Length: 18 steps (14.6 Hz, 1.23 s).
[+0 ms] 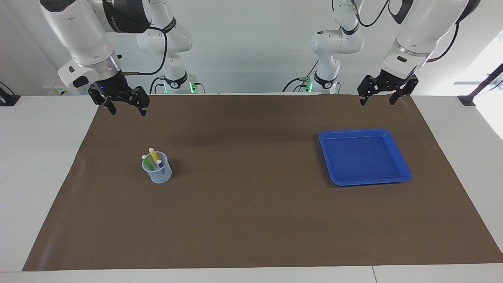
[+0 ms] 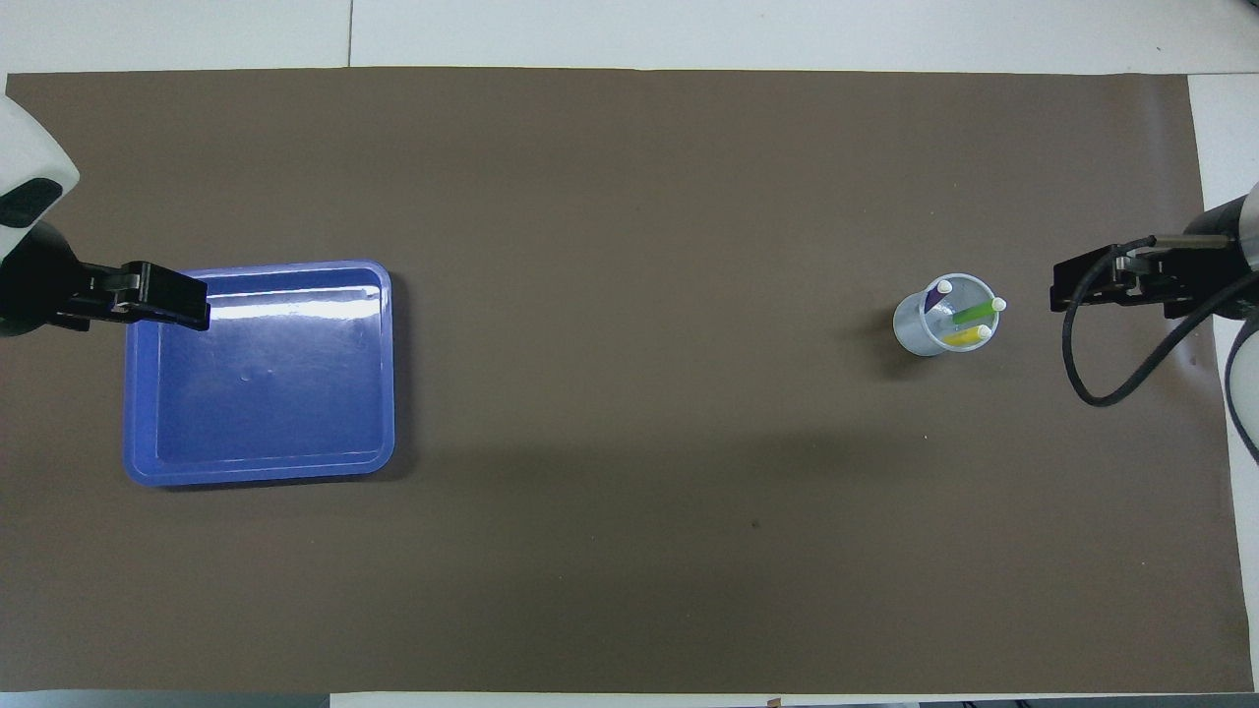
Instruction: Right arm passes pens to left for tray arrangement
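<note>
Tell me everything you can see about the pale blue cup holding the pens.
The pale blue cup is a small round translucent-looking holder, apparently plastic, tapering slightly toward its base. It stands upright on the brown mat toward the right arm's end of the table, well apart from the blue tray. Inside lean a yellow pen, a green pen and a purple pen, whitish ends up above the rim. Neither end effector touches it.
</note>
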Motion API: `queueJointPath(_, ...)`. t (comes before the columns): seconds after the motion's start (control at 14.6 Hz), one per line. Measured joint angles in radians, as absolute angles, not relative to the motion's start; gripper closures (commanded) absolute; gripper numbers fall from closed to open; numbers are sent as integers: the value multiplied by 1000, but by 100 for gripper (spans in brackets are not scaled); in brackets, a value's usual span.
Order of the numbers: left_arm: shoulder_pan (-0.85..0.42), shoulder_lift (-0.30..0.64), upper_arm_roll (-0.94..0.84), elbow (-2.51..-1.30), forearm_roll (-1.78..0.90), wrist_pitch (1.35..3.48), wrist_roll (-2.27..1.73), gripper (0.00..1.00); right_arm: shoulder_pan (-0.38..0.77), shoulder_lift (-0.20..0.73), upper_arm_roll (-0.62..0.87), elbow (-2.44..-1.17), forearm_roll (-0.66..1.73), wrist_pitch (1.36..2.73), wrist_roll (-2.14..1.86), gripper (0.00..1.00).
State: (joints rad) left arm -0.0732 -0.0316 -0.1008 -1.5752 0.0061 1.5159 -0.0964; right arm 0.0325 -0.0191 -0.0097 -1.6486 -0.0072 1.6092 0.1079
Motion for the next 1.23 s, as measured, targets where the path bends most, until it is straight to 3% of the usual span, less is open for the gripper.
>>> queueJointPath(0.82, -73, -32, -101, -1575, 6, 1516, -96, 0, 32, -19, -7, -1666, -7, 1658, 108, 0)
queueJointPath(1.23, -73, -32, -101, -1575, 6, 1516, -97, 0, 28, -50, -10, -1835, -7, 1816, 108, 0)
